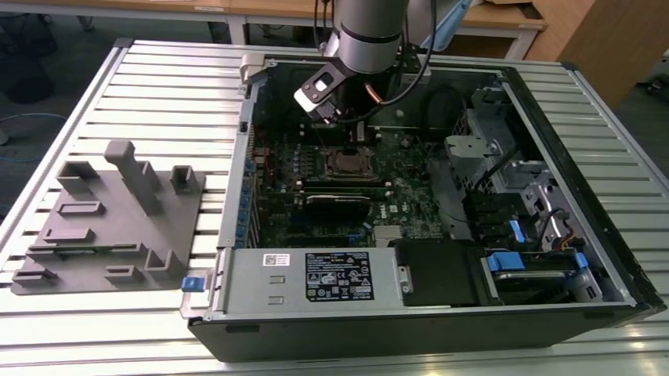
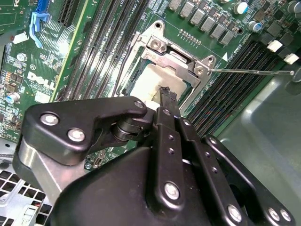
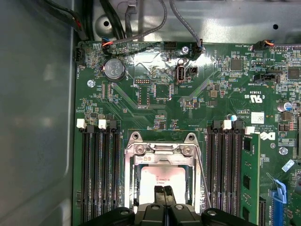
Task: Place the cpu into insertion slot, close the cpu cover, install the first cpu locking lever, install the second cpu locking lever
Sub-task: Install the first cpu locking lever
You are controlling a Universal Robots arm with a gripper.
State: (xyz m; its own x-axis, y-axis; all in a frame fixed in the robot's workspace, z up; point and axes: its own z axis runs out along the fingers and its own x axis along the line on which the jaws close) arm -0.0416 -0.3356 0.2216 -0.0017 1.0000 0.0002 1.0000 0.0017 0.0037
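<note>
The cpu [image 3: 162,178] lies flat in the insertion slot [image 1: 345,163] of the green board, its pale metal top [image 2: 149,81] showing through the cut-out. The cpu cover [image 3: 162,151] is laid down over it as a silver frame [image 2: 178,55]. One thin locking lever [image 2: 254,71] sticks out over the memory slots, unlatched; in the first wrist view it runs along the socket's side [image 3: 203,176]. A second wire lever [image 2: 122,66] runs along the opposite side. My gripper [image 3: 163,192] hovers just above the chip's edge, its black fingers [image 2: 165,94] pressed together with nothing between them; the exterior view shows the gripper [image 1: 337,119] inside the case.
Long black memory slots [image 3: 99,174] flank the socket on both sides [image 3: 225,165]. Cables [image 3: 141,28] hang at the case wall. The exterior view has a power supply [image 1: 313,276], a drive cage [image 1: 522,188] at its right and a grey fixture block [image 1: 115,219] at its left.
</note>
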